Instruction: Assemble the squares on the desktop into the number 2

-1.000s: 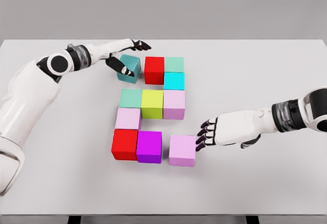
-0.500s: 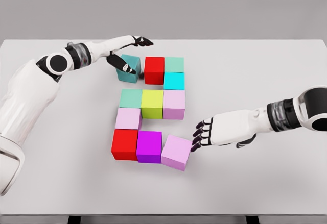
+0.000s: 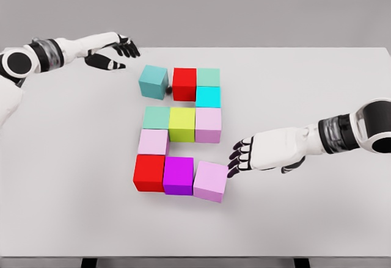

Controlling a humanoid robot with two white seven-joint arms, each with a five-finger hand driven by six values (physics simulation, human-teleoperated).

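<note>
Cubes, eleven of them, sit on the white counter (image 3: 317,85), and together they nearly read as a 2. Counting by colour: three pale lilac, two red, two mint green, one teal, one cyan, one yellow-green, one magenta.

Taking the yellow-green cube (image 3: 182,124) as the centre of it all: a mint cube (image 3: 157,118) touches its left side and a lilac cube (image 3: 208,124) its right, forming the middle bar. Above that lilac one sits the cyan cube (image 3: 208,96), and above the cyan one the second mint cube (image 3: 208,77). A red cube (image 3: 184,83) lies directly above the yellow-green one with a small gap between them, flush against the top mint cube. The teal cube (image 3: 153,82) is up and to the left, turned slightly askew, just beside the red one.

Below and left of the yellow-green cube is another lilac cube (image 3: 153,141), with the second red cube (image 3: 149,172) under it. The magenta cube (image 3: 178,175) sits straight below the yellow-green one, a gap apart. The last lilac cube (image 3: 211,181) is down and to the right, touching the magenta one, rotated a little out of line.

Right hand (image 3: 253,155) lies low to the right, fingers spread, fingertips (image 3: 233,171) at that lilac cube's right edge, gripping nothing. Left hand (image 3: 113,51) hovers far up and left, fingers loosely extended, holding nothing, well apart from the teal cube.
</note>
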